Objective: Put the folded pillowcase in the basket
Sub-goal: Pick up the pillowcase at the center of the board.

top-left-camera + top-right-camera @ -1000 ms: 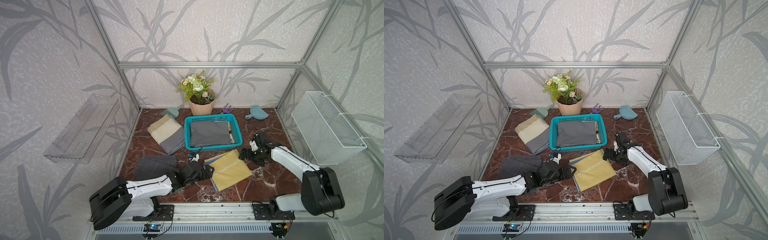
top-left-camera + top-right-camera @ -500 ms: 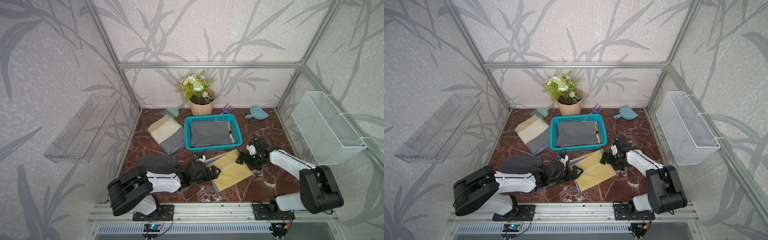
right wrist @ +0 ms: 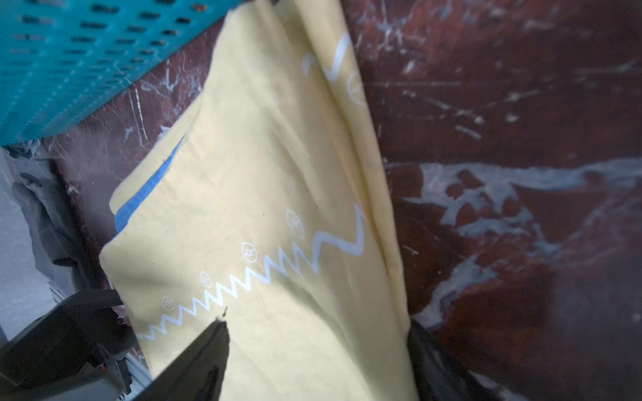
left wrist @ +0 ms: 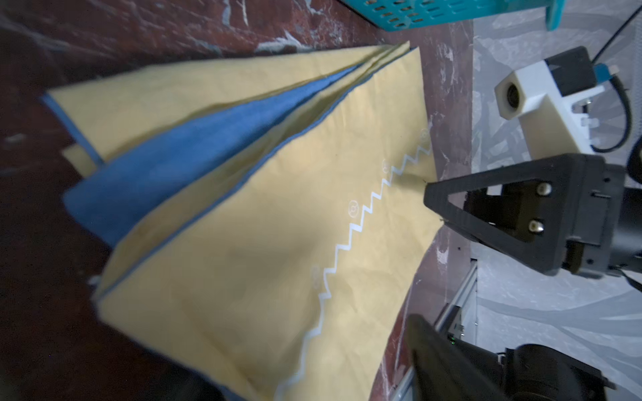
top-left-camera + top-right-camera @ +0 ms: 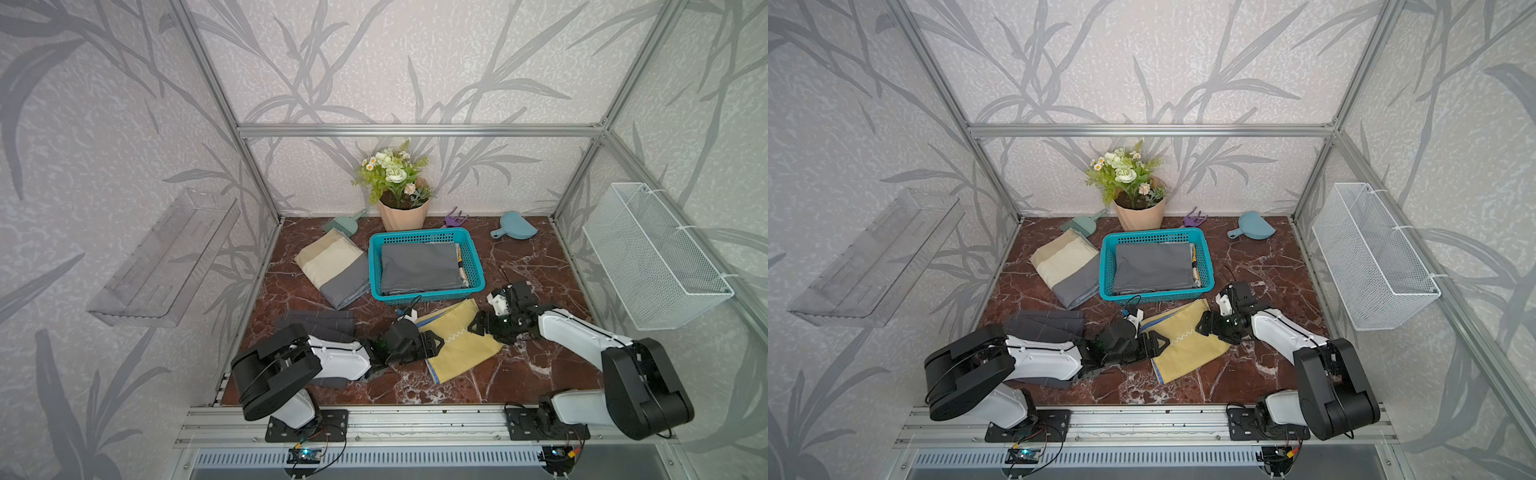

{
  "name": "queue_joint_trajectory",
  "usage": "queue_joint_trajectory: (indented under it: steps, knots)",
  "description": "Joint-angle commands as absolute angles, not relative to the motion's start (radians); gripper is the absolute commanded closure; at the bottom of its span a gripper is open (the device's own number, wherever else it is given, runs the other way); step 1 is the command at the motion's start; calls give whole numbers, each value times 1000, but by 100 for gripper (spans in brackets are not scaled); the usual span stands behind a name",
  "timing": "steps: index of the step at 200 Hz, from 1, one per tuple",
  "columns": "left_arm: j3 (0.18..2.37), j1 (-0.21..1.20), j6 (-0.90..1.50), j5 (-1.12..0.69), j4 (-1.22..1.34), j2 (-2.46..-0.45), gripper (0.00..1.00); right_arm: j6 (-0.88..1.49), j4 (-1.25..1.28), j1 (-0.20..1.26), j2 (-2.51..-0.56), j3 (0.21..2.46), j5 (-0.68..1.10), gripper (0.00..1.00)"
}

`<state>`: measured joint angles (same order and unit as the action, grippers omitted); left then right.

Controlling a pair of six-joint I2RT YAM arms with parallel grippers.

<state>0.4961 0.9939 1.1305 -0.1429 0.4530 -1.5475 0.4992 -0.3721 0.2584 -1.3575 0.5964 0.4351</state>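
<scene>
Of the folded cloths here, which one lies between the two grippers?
The yellow cloth with the white zigzag, in front of the basket, between left gripper and right gripper. No other cloth is yellow.

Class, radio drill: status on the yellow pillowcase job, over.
Left gripper, right gripper: open, astride yellow pillowcase edges. Pillowcase outside teal basket. Grey folded cloth already inside basket.
</scene>
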Motion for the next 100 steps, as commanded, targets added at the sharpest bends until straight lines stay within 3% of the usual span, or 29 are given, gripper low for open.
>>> queue_joint_trajectory:
  steps: [1, 10, 21, 30, 49, 61, 100]
  knots:
    - [502, 994, 1108, -127, 361, -1559, 39, 538, -443, 272, -1359, 544, 426, 29]
    - [500, 993, 1106, -126, 357, -1560, 50, 541, -447, 273, -1356, 539, 420, 35]
    - [501, 993, 1103, -127, 354, -1563, 81, 549, -454, 273, -1354, 538, 409, 45]
    - [504, 992, 1099, -127, 349, -1564, 100, 553, -458, 274, -1355, 537, 406, 55]
    - [516, 992, 1086, -126, 330, -1564, 100, 564, -461, 284, -1353, 540, 402, 83]
    - [524, 992, 1075, -123, 314, -1557, 100, 566, -469, 294, -1346, 545, 392, 94]
    - [567, 994, 999, -88, 200, -1497, 100, 577, -528, 351, -1267, 580, 343, 100]
